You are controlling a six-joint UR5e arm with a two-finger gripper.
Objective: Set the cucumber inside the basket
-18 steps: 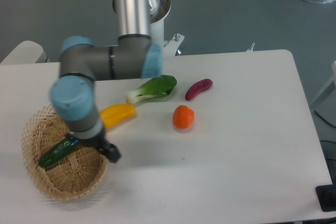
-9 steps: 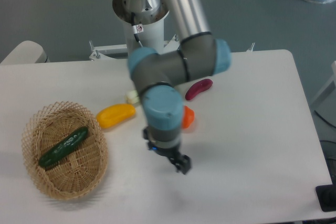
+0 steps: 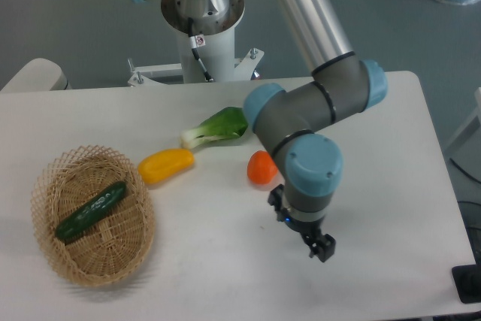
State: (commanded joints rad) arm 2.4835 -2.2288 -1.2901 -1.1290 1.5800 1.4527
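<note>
Fingers (image 3: 322, 246) empty, glossy cucumber (image 3: 91, 211) in wicker basket (image 3: 56, 261)

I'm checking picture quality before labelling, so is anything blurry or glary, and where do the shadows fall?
Fixed camera view: the whole frame is slightly soft, but the arm shows no motion smear. Lighting is even and diffuse, with faint shadows under the basket and the gripper. The cucumber carries small glossy highlights; no strong glare on the table.

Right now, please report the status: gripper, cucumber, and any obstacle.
Gripper over bare table, far right of the basket, holding nothing visible; jaw state unclear. Cucumber lying inside the basket. Nothing in the way.
</note>
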